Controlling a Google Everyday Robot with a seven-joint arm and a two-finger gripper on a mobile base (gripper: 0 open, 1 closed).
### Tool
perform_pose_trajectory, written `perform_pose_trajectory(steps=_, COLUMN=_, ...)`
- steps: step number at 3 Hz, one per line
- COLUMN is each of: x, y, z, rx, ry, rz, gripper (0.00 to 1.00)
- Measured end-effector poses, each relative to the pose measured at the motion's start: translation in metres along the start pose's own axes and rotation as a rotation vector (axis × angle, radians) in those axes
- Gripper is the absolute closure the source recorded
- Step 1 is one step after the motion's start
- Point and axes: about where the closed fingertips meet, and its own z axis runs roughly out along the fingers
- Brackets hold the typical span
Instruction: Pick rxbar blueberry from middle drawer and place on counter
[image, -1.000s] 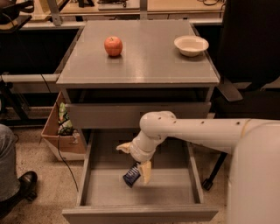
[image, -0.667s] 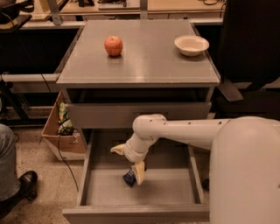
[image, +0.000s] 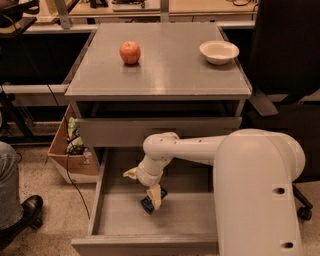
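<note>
The rxbar blueberry (image: 147, 204), a small dark blue bar, lies on the floor of the open middle drawer (image: 125, 215) near its centre. My gripper (image: 144, 186) reaches down into the drawer right above the bar. Its fingers are spread apart. One pale fingertip (image: 155, 196) touches or overlaps the bar's middle, and the other (image: 131, 173) points left, away from the bar. The bar is partly hidden by the finger. The counter (image: 165, 70) is the grey top of the cabinet above.
A red apple (image: 130, 52) and a white bowl (image: 219, 51) sit on the counter. A shut drawer panel (image: 155, 131) lies above the open drawer. A cardboard box (image: 72, 150) stands left of the cabinet. A person's leg and shoe (image: 17, 210) are at far left. A black chair (image: 285, 75) is right.
My arm has moved down and slightly to the left inside the drawer. The bar lies at about the same spot on the drawer floor.
</note>
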Motion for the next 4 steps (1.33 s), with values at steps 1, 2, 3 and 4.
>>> perform_pose_trajectory(steps=1, x=0.009, y=0.015, z=0.024, rx=-0.055, ry=0.014, rz=0.028, gripper=0.0)
perform_pose_trajectory(steps=2, x=0.024, y=0.03, z=0.045, rx=-0.107, ry=0.038, rz=0.076, gripper=0.0)
perform_pose_trajectory(steps=3, x=0.039, y=0.04, z=0.061, rx=-0.144, ry=0.063, rz=0.113, gripper=0.0)
perform_pose_trajectory(steps=4, x=0.054, y=0.039, z=0.068, rx=-0.163, ry=0.085, rz=0.132, gripper=0.16)
